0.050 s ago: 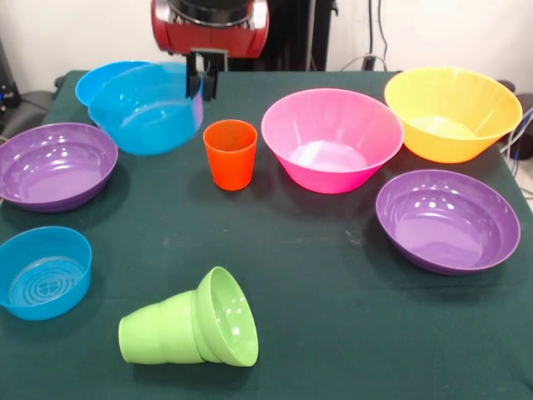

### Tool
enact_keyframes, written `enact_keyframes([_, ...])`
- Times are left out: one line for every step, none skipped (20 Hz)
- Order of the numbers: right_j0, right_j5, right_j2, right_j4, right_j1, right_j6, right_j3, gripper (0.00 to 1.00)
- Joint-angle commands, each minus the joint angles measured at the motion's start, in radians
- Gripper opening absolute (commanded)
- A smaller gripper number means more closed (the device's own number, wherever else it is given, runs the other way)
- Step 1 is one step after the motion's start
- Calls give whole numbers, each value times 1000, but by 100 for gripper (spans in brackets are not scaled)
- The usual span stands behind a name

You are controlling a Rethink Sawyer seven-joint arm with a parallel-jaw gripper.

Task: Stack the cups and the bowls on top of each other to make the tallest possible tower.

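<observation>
Gripper [202,83] pinches the rim of a tilted blue bowl [146,112], lifted off the desk [333,283] at ten o'clock. Recommend levelling it, centring over the upright orange cup [231,153] just beside, then lowering gently.

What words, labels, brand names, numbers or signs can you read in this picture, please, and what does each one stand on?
None can be read. The bowls, the orange cup and the green cup carry no print. The small blue bowl shows only moulded rings on its floor, not letters. The red arm housing above the gripper shows no legible marking.
</observation>
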Motion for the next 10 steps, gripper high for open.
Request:
enact_keyframes([52, -27, -7, -10, -34, 109, 189, 0])
enact_keyframes([60, -32, -17, -8, -48, 122, 211, 0])
enact_keyframes([68, -39, -26, -8, -52, 138, 225, 0])
enact_keyframes([75, -47, -35, -3, -65, 151, 247, 0])
enact_keyframes([83, -55, -44, -4, -70, 162, 260, 0])
enact_keyframes([92, -56, -57, -5, -80, 174, 278, 0])
enact_keyframes([103, -48, -72, -7, -84, 189, 286, 0])
enact_keyframes([114, -50, -84, -8, -91, 202, 300, 0])
enact_keyframes([120, -58, -94, -7, -95, 215, 312, 0])
enact_keyframes([128, -74, -102, -5, -101, 224, 330, 0])
